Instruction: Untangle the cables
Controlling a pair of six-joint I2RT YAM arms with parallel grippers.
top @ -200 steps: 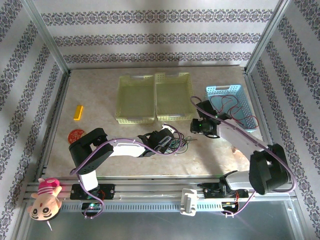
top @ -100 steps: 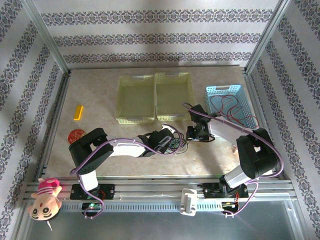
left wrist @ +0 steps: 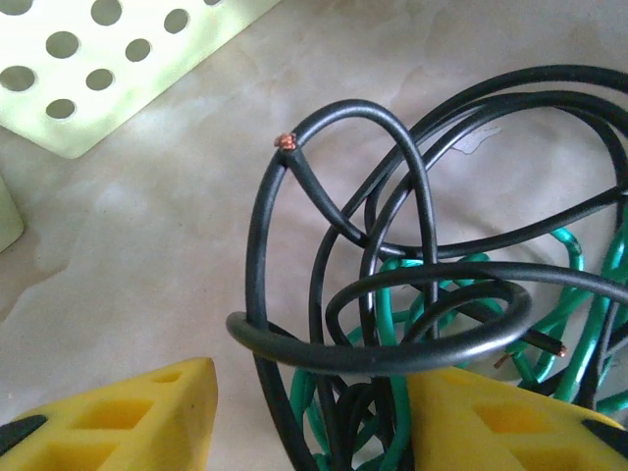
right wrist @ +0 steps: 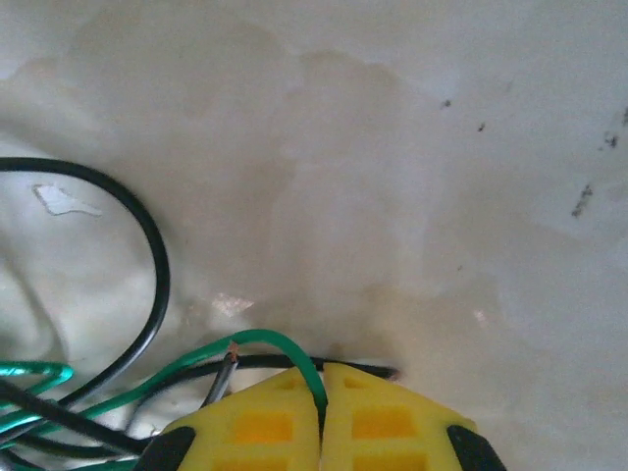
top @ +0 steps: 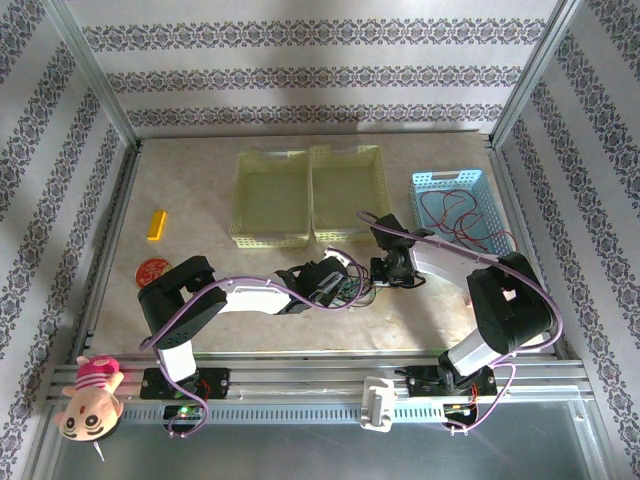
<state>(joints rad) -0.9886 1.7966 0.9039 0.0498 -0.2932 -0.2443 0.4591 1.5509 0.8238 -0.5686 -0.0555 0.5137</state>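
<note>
A tangle of black and green cables [top: 358, 289] lies on the table in front of the baskets. In the left wrist view, black loops [left wrist: 392, 245] and green strands [left wrist: 392, 324] stand between my yellow fingers [left wrist: 118, 417]. My left gripper [left wrist: 309, 417] is open around them, with a gap on its left side; it sits at the tangle's left [top: 343, 285]. My right gripper [right wrist: 321, 402] is shut on a green cable [right wrist: 270, 340] that arches out of its fingertips, at the tangle's right edge [top: 380, 268]. A black cable [right wrist: 152, 260] curves beside it. Red cables [top: 455, 215] lie in the blue basket.
Two pale yellow-green baskets [top: 246, 200] [top: 378, 185] stand behind the tangle, one corner close in the left wrist view [left wrist: 98, 78]. A blue basket [top: 450, 180] is at the right. A yellow block [top: 156, 224], a red disc [top: 152, 269] and a plush toy [top: 88, 395] sit at the left.
My right arm has come down to the tangle's right edge. The left arm has stayed where it was.
</note>
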